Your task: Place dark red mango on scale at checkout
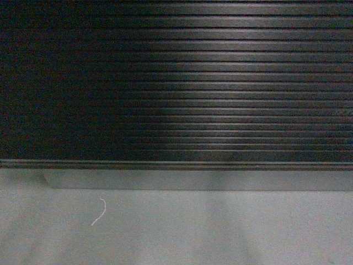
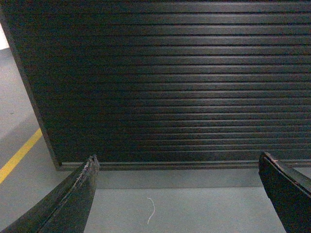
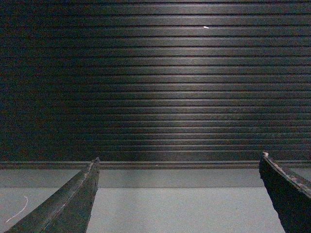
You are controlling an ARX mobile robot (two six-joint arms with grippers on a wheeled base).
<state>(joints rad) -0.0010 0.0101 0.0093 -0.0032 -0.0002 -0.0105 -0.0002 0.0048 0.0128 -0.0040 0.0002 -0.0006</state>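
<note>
Checkout ribbed front fills every view; mango and scale aren't visible. Left gripper and right gripper both hang spread wide, empty, low near the floor. You should raise your view before reaching.

A shop or supermarket setting, seen from low down and very close. A black checkout counter front fills nearly every view, its dark panel ribbed with horizontal grooves above a plain grey kick strip. Below lies a smooth grey floor, with a painted yellow line running past the counter's left corner.
</note>
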